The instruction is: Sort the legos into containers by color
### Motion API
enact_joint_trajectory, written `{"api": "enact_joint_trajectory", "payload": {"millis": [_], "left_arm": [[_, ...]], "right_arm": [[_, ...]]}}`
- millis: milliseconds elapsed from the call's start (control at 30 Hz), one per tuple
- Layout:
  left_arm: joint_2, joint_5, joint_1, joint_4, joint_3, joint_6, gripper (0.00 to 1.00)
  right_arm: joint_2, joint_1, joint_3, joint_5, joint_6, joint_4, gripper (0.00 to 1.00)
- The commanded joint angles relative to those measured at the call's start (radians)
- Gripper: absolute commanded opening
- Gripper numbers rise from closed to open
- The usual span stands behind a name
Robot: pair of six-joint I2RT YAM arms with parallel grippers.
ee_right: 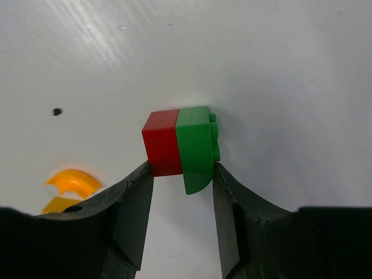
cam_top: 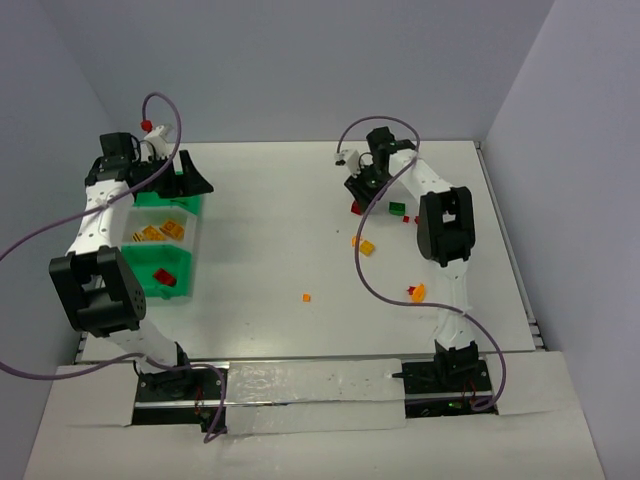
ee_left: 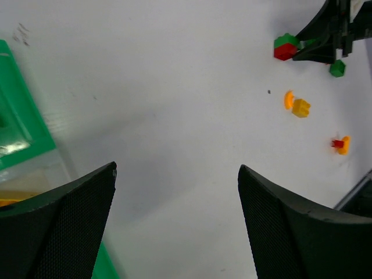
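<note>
My right gripper (ee_right: 181,170) has its two fingertips pressed against a joined pair of legos on the table, a red brick (ee_right: 161,142) on the left and a green brick (ee_right: 195,145) on the right. In the top view this gripper (cam_top: 358,196) is at the far middle of the table, over the red brick (cam_top: 356,208). My left gripper (ee_left: 177,168) is open with nothing between its fingers. It hangs by the far end of the containers (cam_top: 150,290), three joined bins at the left. Orange-yellow legos (cam_top: 160,232) lie in the whitish middle bin and red legos (cam_top: 165,277) in the near green one.
Loose legos lie near the right arm: a green brick (cam_top: 397,208), a small red one (cam_top: 406,218), orange ones (cam_top: 366,246) (cam_top: 417,292) and a tiny orange piece (cam_top: 306,297). An orange curved piece (ee_right: 70,183) lies on the near side of the right gripper. Grey walls enclose the table.
</note>
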State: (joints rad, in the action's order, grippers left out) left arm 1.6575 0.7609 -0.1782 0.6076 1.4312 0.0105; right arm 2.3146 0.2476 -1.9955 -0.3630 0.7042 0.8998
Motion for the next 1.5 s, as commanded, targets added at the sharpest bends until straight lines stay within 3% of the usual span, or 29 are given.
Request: {"api": "enact_joint_trajectory", "payload": {"millis": [0, 267, 633, 1267, 1467], "left_arm": [[-0.117, 0.09, 0.041, -0.145, -0.083, -0.156, 0.91], [-0.175, 0.161, 0.156, -0.33, -0.228, -0.422, 0.91], [-0.149, 0.216, 0.275, -0.488, -0.322, -0.626, 0.9], [-0.114, 0.259, 0.371, -0.525, -0.361, -0.662, 0.78], [-0.101, 0.27, 0.383, -0.544, -0.365, -0.686, 0.69]], "right_arm": [[-0.189, 0.055, 0.065, -0.116, -0.084, -0.053, 0.45], [-0.406, 0.234, 0.19, -0.188, -0.221, -0.148, 0.45], [-0.476, 0.428, 0.187, -0.104, -0.332, -0.19, 0.45], [-0.482, 0.466, 0.181, -0.057, -0.358, -0.207, 0.45], [-0.487, 0.473, 0.182, -0.051, -0.358, -0.208, 0.45]]}}
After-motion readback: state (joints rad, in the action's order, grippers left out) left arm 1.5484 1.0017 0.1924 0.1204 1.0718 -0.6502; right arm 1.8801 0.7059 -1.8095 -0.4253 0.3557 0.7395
